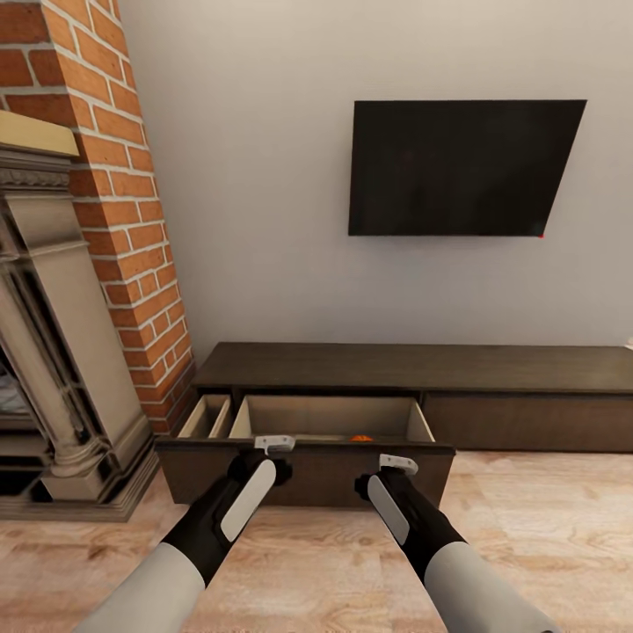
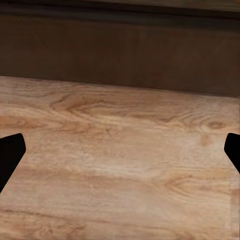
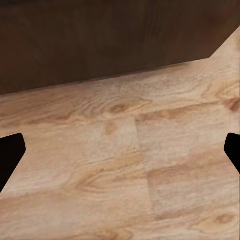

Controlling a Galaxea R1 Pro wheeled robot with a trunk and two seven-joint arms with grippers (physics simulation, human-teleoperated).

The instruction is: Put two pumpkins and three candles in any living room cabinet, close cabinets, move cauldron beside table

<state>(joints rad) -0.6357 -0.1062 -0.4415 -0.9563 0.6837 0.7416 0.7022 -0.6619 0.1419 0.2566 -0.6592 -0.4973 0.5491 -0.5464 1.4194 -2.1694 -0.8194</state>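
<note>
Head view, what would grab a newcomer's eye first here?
The black TV on the pale wall, then the red brick fireplace at the left. Below, the dark cabinet has a drawer pulled open, with a speck of orange pumpkin inside.

Dark brown cabinet (image 1: pixel 413 367) (tan drawer (image 1: pixel 325 415) inside).

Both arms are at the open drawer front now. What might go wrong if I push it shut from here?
Pushing with the left gripper alone, well left of the drawer front's middle, might skew the drawer and jam it.

The pumpkin sits right against the front wall, so a hard shove could send it rolling inside.

Both grippers are open with nothing between the fingers; a fingertip could slide off the handle-less front.
</note>
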